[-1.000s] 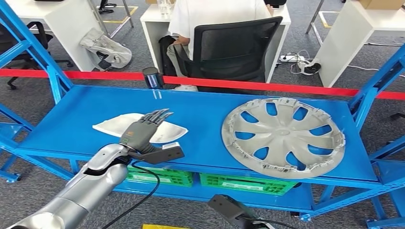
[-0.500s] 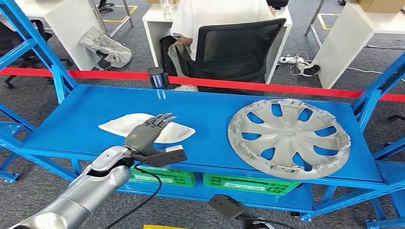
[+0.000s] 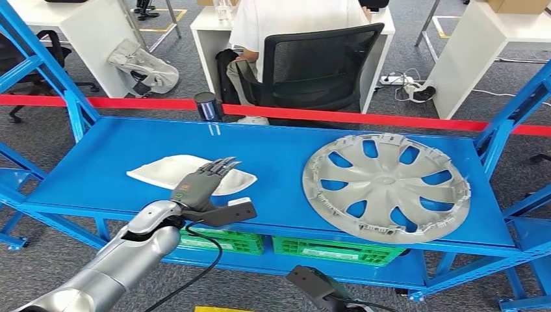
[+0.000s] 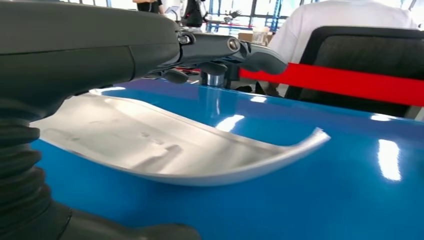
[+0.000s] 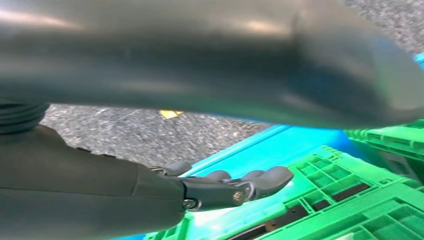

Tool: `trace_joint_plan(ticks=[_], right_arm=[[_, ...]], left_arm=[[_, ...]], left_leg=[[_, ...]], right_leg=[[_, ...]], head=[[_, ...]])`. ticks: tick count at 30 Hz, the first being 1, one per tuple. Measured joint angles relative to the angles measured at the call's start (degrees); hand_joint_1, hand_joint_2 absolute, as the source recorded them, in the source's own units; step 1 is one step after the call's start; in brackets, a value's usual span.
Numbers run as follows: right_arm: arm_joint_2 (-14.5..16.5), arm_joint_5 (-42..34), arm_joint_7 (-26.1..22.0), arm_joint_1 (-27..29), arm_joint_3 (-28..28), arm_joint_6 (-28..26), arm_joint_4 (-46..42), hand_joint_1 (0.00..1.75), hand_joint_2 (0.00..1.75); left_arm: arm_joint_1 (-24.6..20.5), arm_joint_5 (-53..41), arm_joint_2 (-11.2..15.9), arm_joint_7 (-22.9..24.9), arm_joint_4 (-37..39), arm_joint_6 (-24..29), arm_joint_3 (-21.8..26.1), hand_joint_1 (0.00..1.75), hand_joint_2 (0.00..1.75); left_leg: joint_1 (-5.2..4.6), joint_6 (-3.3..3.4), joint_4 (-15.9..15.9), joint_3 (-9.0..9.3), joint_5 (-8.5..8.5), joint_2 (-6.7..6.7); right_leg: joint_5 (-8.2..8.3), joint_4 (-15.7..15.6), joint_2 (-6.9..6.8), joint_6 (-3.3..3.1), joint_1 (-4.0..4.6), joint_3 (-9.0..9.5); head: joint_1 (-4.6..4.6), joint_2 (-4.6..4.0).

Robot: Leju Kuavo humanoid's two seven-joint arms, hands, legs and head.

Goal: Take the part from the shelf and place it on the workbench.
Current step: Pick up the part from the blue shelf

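Directly beneath the left hand (image 3: pixel 198 185), the white curved part (image 3: pixel 156 170) is lying on the blue shelf (image 3: pixel 273 162), not yet gripped; the fingers (image 4: pixel 250 52) are being held extended and apart above it. Ideally, the thin near edge is being approached low.
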Motion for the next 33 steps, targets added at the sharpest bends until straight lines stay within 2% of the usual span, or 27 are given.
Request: trace_joint_plan(ticks=[2,4,5,6,7,9,10,11,14,16,17,19,20,21,22,23,24,26,27,30,31,33], right_arm=[[0.02,0.03,0.03,-0.05,-0.01,0.03,-0.15,0.00,0.00],[0.01,0.04,0.09,-0.04,-0.03,0.03,-0.24,0.00,0.00],[-0.01,0.04,0.13,0.00,-0.05,0.01,-0.25,0.00,0.00],[-0.02,0.04,0.17,0.05,-0.09,-0.03,-0.25,0.00,0.00],[-0.03,0.04,0.20,0.08,-0.17,-0.07,-0.25,0.00,0.00],[-0.03,0.05,0.22,0.10,-0.40,-0.16,-0.32,0.00,0.00],[-0.03,0.08,0.25,0.09,-0.54,-0.22,-0.38,0.00,0.00],[-0.05,0.11,0.31,0.12,-0.67,-0.28,-0.47,0.00,0.00],[-0.12,0.31,0.59,0.42,-0.93,-0.39,-0.84,0.00,0.00],[-0.22,0.39,0.80,0.58,-1.01,-0.43,-1.11,0.00,0.00],[-0.28,0.42,0.91,0.61,-1.04,-0.46,-1.23,0.00,0.00],[-0.41,0.46,1.03,0.73,-1.07,-0.50,-1.38,0.00,0.00],[-0.46,0.48,1.06,0.84,-1.08,-0.51,-1.38,0.00,0.00],[-0.52,0.50,1.08,0.93,-1.10,-0.51,-1.39,0.00,0.00],[-0.57,0.51,1.08,0.99,-1.15,-0.51,-1.40,0.00,0.00],[-0.64,0.52,1.08,1.01,-1.25,-0.55,-1.48,0.00,0.00],[-0.72,0.52,1.08,0.99,-1.35,-0.61,-1.59,0.00,0.00],[-0.79,0.52,1.08,0.91,-1.54,-0.73,-1.85,0.00,0.00],[-0.80,0.52,1.08,0.90,-1.62,-0.75,-1.96,0.00,0.00],[-0.84,0.50,1.08,0.95,-1.88,-0.75,-2.23,0.00,0.00],[-0.84,0.50,1.08,0.94,-1.96,-0.75,-2.28,0.00,0.00],[-0.84,0.51,1.08,0.94,-2.09,-0.75,-2.35,0.00,0.00]], left_arm=[[-0.06,0.01,0.01,0.01,0.13,-0.02,-0.02,0.00,1.75],[0.00,0.02,0.01,0.21,0.33,-0.09,-0.07,0.00,1.75],[0.07,0.01,0.01,0.34,0.47,-0.14,-0.08,0.00,1.75],[0.13,0.01,0.01,0.49,0.61,-0.19,-0.10,0.00,1.75],[0.14,0.00,-0.02,0.58,0.71,-0.28,-0.10,0.00,1.75],[0.03,0.01,-0.13,0.81,0.80,-0.45,-0.11,0.00,1.75],[-0.06,0.03,-0.21,0.97,0.81,-0.54,-0.13,0.00,1.75],[-0.13,0.07,-0.28,1.13,0.85,-0.58,-0.14,0.00,1.75],[-0.19,0.22,-0.39,1.55,1.06,-0.71,-0.15,0.00,1.75],[-0.23,0.35,-0.43,1.65,1.12,-0.80,-0.15,0.00,1.75],[-0.26,0.42,-0.46,1.66,1.14,-0.89,-0.15,0.00,1.75],[-0.26,0.53,-0.47,1.73,1.34,-1.08,-0.15,0.00,1.75],[-0.24,0.58,-0.47,1.86,1.50,-1.16,-0.15,0.02,1.75],[-0.23,0.63,-0.47,2.08,1.69,-1.20,-0.15,0.05,1.75],[-0.23,0.67,-0.47,2.32,1.86,-1.22,-0.15,0.07,1.75],[-0.24,0.69,-0.48,2.55,1.98,-1.23,-0.15,0.10,1.75],[-0.28,0.72,-0.48,2.73,2.07,-1.25,-0.15,0.10,1.75],[-0.41,0.76,-0.48,2.94,2.20,-1.31,-0.14,0.10,1.75],[-0.46,0.76,-0.48,2.99,2.28,-1.36,-0.14,0.10,1.75],[-0.53,0.76,-0.48,3.05,2.51,-1.42,-0.15,0.10,1.75],[-0.57,0.76,-0.48,3.05,2.55,-1.42,-0.15,0.10,1.75],[-0.63,0.76,-0.47,3.06,2.64,-1.42,-0.15,0.14,1.75]], left_leg=[[0.16,-0.64,4.23,-1.88,-2.59,0.03],[0.30,-1.08,12.11,-5.55,-6.28,0.04],[0.34,-1.18,15.14,-7.03,-7.22,0.04],[0.36,-1.18,16.22,-7.63,-7.02,0.04],[0.36,-1.09,14.77,-7.03,-5.62,0.04],[0.35,-0.69,6.84,-3.31,-1.54,0.04],[0.24,-0.42,3.04,-1.51,-0.17,0.03],[0.14,-0.13,0.61,-0.39,0.46,0.01],[-0.02,0.89,-0.74,0.07,0.66,-0.07],[0.16,1.71,-1.20,0.29,1.02,-0.04],[0.26,2.05,-1.38,0.40,1.14,0.01],[0.21,2.36,-1.36,0.37,1.12,0.10],[0.18,2.41,-1.33,0.36,1.08,0.12],[0.16,2.43,-1.27,0.35,1.05,0.12],[0.16,2.41,-1.19,0.36,1.00,0.10],[0.18,2.34,-1.06,0.37,0.92,0.07],[0.19,2.16,-0.85,0.37,0.77,0.04],[-0.01,1.57,-0.35,0.23,0.40,-0.05],[-0.11,1.22,-0.26,0.19,0.30,-0.09],[-0.04,0.18,-0.24,0.19,0.10,-0.10],[0.04,-0.20,0.69,-0.21,-0.60,-0.07],[0.21,-0.84,6.06,-2.61,-3.72,-0.02]], right_leg=[[0.10,-0.17,-0.04,-0.49,-0.21,0.10],[0.05,-0.15,-0.06,-0.69,-0.21,0.10],[0.01,-0.12,-0.06,-0.73,-0.21,0.11],[-0.02,-0.08,-0.04,-0.74,-0.20,0.12],[-0.06,-0.04,0.00,-0.70,-0.21,0.17],[-0.19,0.01,0.08,-0.50,-0.19,0.32],[-0.25,0.04,0.12,-0.28,-0.11,0.33],[-0.26,0.01,0.13,-0.01,-0.05,0.32],[-0.10,-0.36,0.11,1.06,-0.04,0.35],[-1.13,0.92,0.05,1.66,-0.07,-0.18],[-2.57,3.31,0.02,1.88,-0.06,-1.26],[-6.15,10.78,-0.01,2.16,-0.06,-4.83],[-7.27,14.12,-0.01,2.26,-0.06,-6.52],[-7.26,15.60,-0.01,2.31,-0.07,-7.36],[-6.22,14.92,-0.02,2.32,-0.09,-7.16],[-4.35,12.11,-0.03,2.29,-0.13,-5.86],[-2.41,7.92,-0.07,2.23,-0.18,-3.86],[-0.27,1.65,-0.06,1.75,-0.11,-0.85],[-0.11,0.37,-0.02,1.38,-0.03,-0.27],[0.00,0.18,0.08,0.21,0.03,-0.25],[0.08,0.07,0.07,-0.12,-0.05,-0.19],[0.14,-0.07,0.01,-0.54,-0.20,-0.09]], head=[[-0.05,0.01],[-0.08,0.00],[-0.08,0.00],[-0.08,0.00],[-0.08,0.00],[-0.08,0.00],[-0.08,0.01],[-0.08,0.01],[-0.07,-0.01],[-0.05,-0.01],[-0.04,0.00],[-0.03,0.01],[-0.03,0.01],[-0.03,0.01],[-0.03,0.02],[-0.03,0.02],[-0.03,0.01],[-0.04,0.00],[-0.05,0.00],[-0.05,0.00],[-0.08,-0.01],[-0.14,-0.01]])
